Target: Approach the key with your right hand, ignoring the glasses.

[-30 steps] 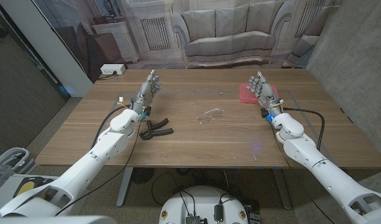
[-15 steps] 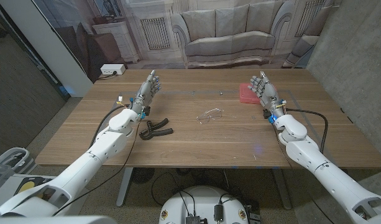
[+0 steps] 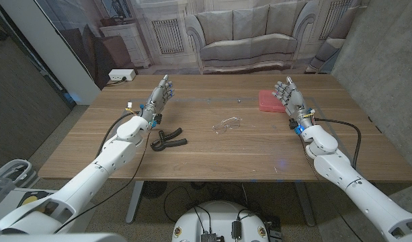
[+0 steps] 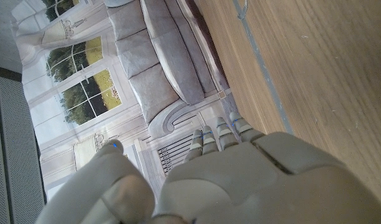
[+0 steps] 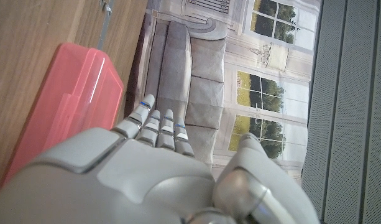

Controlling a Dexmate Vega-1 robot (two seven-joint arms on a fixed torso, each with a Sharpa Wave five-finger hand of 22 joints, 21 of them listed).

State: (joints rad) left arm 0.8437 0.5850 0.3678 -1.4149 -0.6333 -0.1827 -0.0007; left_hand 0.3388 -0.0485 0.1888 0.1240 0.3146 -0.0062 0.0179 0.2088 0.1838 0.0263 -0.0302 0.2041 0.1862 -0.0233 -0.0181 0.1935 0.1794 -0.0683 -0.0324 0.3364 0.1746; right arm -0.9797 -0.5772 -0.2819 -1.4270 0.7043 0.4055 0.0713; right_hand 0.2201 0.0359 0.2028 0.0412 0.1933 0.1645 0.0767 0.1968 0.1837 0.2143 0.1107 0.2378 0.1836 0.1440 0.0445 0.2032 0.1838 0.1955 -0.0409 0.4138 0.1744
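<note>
- Wooden desk (image 3: 212, 158) carries a tiny speck that is probably the key (image 3: 239, 101), though it is too small to be sure; it lies beyond the glasses (image 3: 227, 124), towards the far edge.
- Right robot hand (image 3: 290, 101) should swing inward past the pink box (image 3: 266, 101) just beside it, keeping beyond the glasses.
- Right robot hand stands with fingers extended and apart, holding nothing.
- Left robot hand (image 3: 158, 101) likewise, fingers extended and empty.

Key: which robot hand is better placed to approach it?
Right. The small speck that may be the key lies nearer the open right robot hand, which is by the pink box; the left robot hand stands farther away.
</note>
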